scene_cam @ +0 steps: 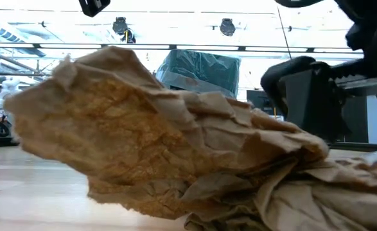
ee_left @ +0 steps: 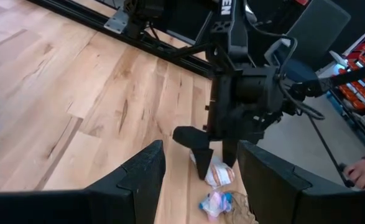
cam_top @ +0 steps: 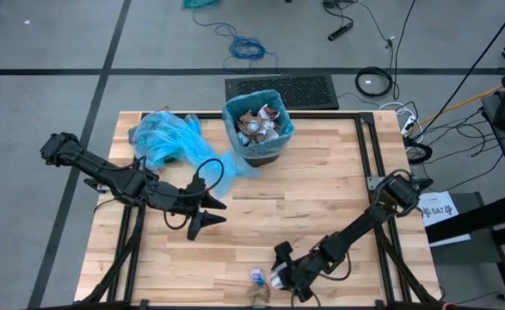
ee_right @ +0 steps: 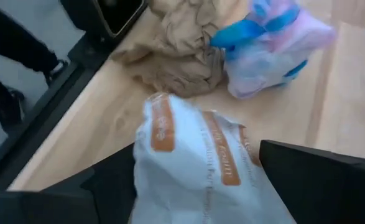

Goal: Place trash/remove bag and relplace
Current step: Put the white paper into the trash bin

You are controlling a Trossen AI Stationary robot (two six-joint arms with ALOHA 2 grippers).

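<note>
- Light wood table (cam_top: 321,198) on a black frame, centre of the high view; grey floor around it with dark tape lines, loose cables at upper right, a black mat (cam_top: 280,89) just past the table's far edge.
- Low view: open room behind the table, ceiling lights, dark equipment at right.
- Trash bin (cam_top: 258,129), blue-lined, at top centre of the table in the high view. Nearly full: white and brown crumpled scraps.
- Loose blue bags (cam_top: 164,136) heaped upper left of the table, just beside the bin.
- Remaining trash at the bottom edge, centre: white wrapper with orange print (ee_right: 194,168), pink-and-blue wad (ee_right: 270,46), brown crumpled paper (scene_cam: 169,154). The paper fills the low view.
- Right gripper (cam_top: 280,277) at bottom centre, low over the table, fingers spread wide either side of the white wrapper. Not clamped; contact unclear.
- Left gripper (cam_top: 207,211) left of centre, over bare wood, fingers apart, holding nothing.
- A person's hand (ee_left: 364,174) at the right edge of the left wrist view, off the table.
</note>
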